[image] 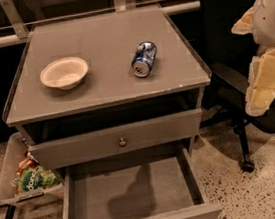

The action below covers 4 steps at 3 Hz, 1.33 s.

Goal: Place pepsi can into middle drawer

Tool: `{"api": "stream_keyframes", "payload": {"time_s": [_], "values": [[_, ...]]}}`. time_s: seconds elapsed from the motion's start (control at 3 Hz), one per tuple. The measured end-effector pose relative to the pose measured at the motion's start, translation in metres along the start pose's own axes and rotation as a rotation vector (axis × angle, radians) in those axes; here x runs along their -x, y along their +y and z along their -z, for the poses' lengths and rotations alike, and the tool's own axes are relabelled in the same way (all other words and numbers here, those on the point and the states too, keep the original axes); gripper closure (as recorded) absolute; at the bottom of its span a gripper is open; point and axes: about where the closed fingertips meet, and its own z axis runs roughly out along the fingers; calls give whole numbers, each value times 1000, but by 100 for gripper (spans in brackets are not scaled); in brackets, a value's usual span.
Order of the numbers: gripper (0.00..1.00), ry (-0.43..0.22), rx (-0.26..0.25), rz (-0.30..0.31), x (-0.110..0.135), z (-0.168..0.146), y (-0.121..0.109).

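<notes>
My hand (267, 79) hangs at the right edge of the view, off to the side of the tabletop (102, 35) and in front of a black chair (233, 28); it is open. The pepsi can (144, 58) lies on its side on the tabletop, well apart from my hand, to the right of a cream bowl (64, 72). Below, the middle drawer (131, 193) stands pulled out, beneath a grey drawer face with a round knob (122, 142).
</notes>
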Motion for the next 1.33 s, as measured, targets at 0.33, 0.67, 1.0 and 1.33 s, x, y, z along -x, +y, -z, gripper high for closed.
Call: {"api": "stream_keyframes", "payload": {"time_s": [0.33, 0.67, 1.0, 1.33], "values": [[0, 0, 0, 0, 0, 0, 0], [0, 12, -11, -21, 3, 1, -4], [0, 43, -3, -88, 18, -7, -31], [0, 73, 33, -181, 42, -30, -65]]}}
